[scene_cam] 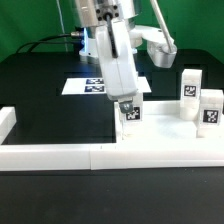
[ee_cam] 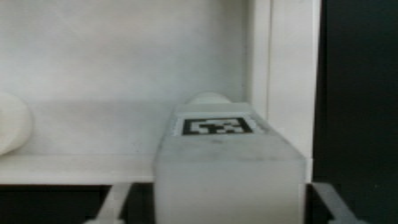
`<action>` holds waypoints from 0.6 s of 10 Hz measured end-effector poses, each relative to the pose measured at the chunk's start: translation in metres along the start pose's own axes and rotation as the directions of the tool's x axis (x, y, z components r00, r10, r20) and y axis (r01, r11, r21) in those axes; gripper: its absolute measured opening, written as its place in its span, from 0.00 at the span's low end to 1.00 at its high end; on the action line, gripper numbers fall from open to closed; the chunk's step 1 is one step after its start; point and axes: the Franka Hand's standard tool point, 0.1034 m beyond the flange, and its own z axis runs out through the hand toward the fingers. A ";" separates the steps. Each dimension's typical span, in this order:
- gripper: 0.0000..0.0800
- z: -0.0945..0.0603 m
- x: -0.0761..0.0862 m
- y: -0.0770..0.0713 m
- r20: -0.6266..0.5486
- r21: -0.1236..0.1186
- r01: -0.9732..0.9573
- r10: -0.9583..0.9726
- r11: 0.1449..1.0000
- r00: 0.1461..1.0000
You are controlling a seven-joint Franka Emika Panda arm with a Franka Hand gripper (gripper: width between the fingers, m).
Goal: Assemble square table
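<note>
The white square tabletop lies flat against the border wall, in the exterior view's right half. My gripper is shut on a white tagged leg and holds it upright over the tabletop's near-left corner. Whether the leg's foot touches the tabletop is hidden. Two more tagged legs stand upright at the tabletop's right side. In the wrist view the held leg fills the middle between my fingers, its tag facing the camera. Behind it lie the tabletop's flat face and raised rim.
A long low white border wall runs along the front, with a short return at the exterior view's left. The marker board lies flat behind the arm. A rounded white shape shows at the wrist view's edge.
</note>
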 end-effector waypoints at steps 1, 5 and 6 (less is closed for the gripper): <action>0.37 0.000 0.000 0.000 -0.001 -0.001 0.017 -0.017 1.000 1.000; 0.76 0.006 -0.020 0.002 -0.042 -0.066 0.567 -0.570 0.821 0.821; 0.80 0.006 -0.019 0.002 -0.038 -0.069 0.614 -0.617 0.786 0.786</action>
